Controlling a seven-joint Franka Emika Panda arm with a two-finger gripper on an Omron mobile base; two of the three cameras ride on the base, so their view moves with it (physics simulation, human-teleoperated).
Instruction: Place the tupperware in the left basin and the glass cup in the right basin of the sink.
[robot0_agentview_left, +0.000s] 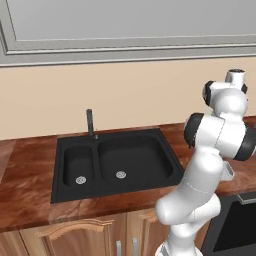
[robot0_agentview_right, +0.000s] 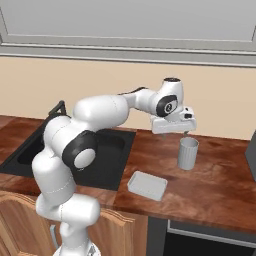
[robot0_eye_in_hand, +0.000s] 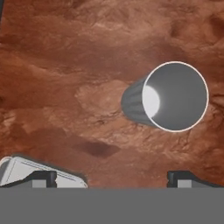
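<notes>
Reddish-brown wood forms the desk (robot0_agentview_right: 210, 175) below a cream wall and pale cabinet trim; set into it is the sink (robot0_agentview_left: 115, 162), matte black, the landmark for all else; its slim dark faucet (robot0_agentview_left: 90, 123) stands at the sink's rear rim, in line with the divider between the two compartments; the right basin (robot0_agentview_left: 135, 159) is the wider compartment with a round silver drain on its floor; the left basin (robot0_agentview_left: 78, 165) is the narrower one beside it, with its own silver drain; the white arm reaches out from the sink's side over the bare wood; the tupperware (robot0_agentview_right: 147, 185) lies flat on the desk just to the right of the sink, near the front edge; the glass cup (robot0_agentview_right: 188, 153) stands upright farther right of the sink and behind the tupperware, apart from it; the jaws (robot0_agentview_right: 186, 133) hang spread wide and empty just above the cup's rim, grasping nothing.
</notes>
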